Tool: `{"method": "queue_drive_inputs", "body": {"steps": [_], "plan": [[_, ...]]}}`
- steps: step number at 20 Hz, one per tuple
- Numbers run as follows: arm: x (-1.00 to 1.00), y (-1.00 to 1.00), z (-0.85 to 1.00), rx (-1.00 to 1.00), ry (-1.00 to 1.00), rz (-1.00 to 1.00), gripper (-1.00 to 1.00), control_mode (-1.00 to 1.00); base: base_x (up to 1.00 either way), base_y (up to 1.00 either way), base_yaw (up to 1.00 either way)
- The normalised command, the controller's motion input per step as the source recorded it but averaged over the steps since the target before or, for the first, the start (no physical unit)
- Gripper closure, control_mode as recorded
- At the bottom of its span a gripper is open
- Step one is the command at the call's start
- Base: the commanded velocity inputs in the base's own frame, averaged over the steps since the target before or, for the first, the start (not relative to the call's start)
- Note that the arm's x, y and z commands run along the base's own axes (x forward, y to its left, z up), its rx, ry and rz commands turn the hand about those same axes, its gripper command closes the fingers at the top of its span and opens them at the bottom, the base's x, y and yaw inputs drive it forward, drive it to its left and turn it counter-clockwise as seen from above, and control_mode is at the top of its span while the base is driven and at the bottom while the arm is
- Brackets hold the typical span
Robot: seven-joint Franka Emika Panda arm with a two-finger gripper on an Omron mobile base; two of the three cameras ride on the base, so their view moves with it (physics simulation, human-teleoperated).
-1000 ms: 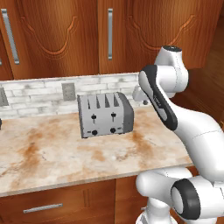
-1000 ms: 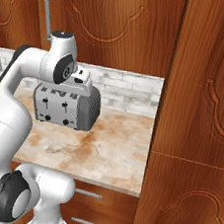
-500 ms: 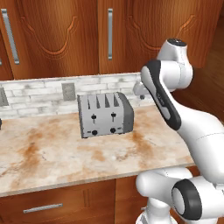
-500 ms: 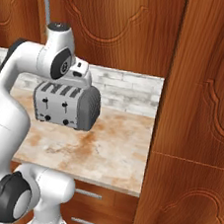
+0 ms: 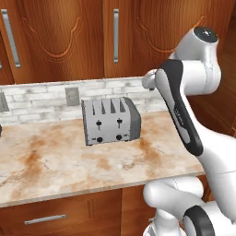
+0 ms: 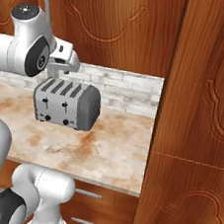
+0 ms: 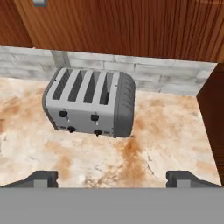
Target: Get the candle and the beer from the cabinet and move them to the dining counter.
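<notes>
As the arm lifts, the tool (image 7: pixel 112 177) has come up from beside the toaster (image 5: pixel 110 120) over the last second, its elbow climbing toward the cabinet (image 5: pixel 69 37) doors. That reads to me as a reach for a handle, so the fetching hasn't begun. The tool's two tips stand wide apart, released, nothing between them. And the doors are shut, both silver bar handles (image 5: pixel 115 29) untouched, so the candle and the beer, if they're up there, sit hidden behind the wood. The desk (image 5: pixel 55 161) below is beige marble with rusty veins, carrying that four-slot toaster and something dark partly in view at the left edge, backed by pale brick with an outlet (image 5: pixel 71 96). A tall wooden panel (image 6: pixel 202 120) closes off the right side; drawers (image 5: pixel 44 219) run underneath.
</notes>
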Motion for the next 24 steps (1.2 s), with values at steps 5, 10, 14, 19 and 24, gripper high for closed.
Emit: {"method": "queue_drive_inputs", "body": {"steps": [5, 10, 14, 19, 24], "plan": [[-0.30, 0.22, 0.62, 0.12, -0.29, -0.02, -1.00, -1.00, 0.00, 0.00, 0.00], [0.00, 0.22, 0.40, 0.21, -0.44, -0.03, -1.00, -1.00, 0.00, 0.00, 0.00], [0.00, 0.55, 0.33, 0.03, -0.48, -0.08, -1.00, -1.00, 0.00, 0.00, 0.00], [0.00, 0.64, 0.10, 0.00, -0.34, -0.01, -1.00, -1.00, 0.00, 0.00, 0.00], [0.12, 0.10, 0.02, 0.00, -0.24, 0.00, -1.00, -1.00, 0.00, 0.00, 0.00]]}}
